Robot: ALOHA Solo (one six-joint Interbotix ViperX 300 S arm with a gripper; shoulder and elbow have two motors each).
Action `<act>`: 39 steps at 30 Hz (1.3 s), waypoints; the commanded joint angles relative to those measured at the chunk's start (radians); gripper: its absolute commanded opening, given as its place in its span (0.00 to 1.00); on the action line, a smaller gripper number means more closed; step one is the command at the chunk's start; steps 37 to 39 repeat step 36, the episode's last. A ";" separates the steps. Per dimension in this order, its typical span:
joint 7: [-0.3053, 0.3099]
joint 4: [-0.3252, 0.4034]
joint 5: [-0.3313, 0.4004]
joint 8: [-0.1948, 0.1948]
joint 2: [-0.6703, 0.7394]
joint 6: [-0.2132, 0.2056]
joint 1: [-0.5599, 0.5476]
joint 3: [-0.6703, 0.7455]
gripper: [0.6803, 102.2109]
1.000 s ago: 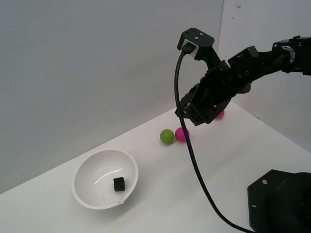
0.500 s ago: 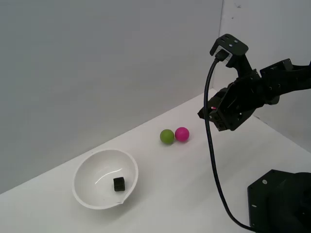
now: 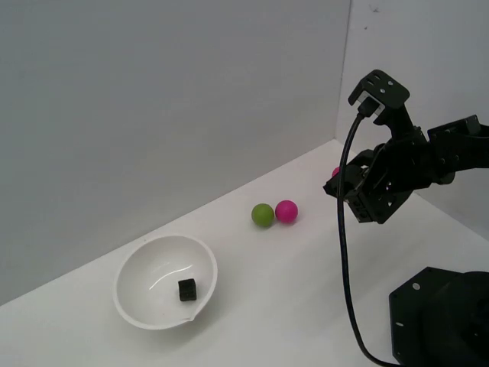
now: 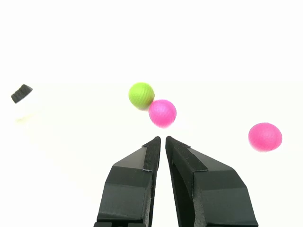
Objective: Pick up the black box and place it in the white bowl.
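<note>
The tiny black box (image 3: 187,290) lies inside the white bowl (image 3: 145,271) at the exterior view's lower left. In the wrist view the box (image 4: 21,93) shows far off, with the bowl (image 4: 23,113) washed out against the bright table. My gripper (image 3: 336,183) hangs in the air at the exterior view's right, far from the bowl. In the wrist view its fingers (image 4: 162,140) are nearly together with nothing between them.
A green ball (image 3: 263,215) and a pink ball (image 3: 286,210) touch each other on the white table, also in the wrist view (image 4: 141,94) (image 4: 162,113). A second pink ball (image 4: 264,136) lies apart. A black base (image 3: 439,317) sits at lower right. A cable (image 3: 344,252) hangs from the wrist.
The arm has drawn back toward the exterior view's right, away from the bowl and past the balls. The box has stayed in the bowl.
</note>
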 commanded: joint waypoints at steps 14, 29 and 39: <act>0.008 0.011 0.011 0.015 0.095 0.003 0.012 0.100 0.02; 0.008 0.014 0.014 0.015 0.115 0.003 0.015 0.120 0.02; 0.009 0.017 0.015 0.014 0.141 0.003 0.044 0.146 0.02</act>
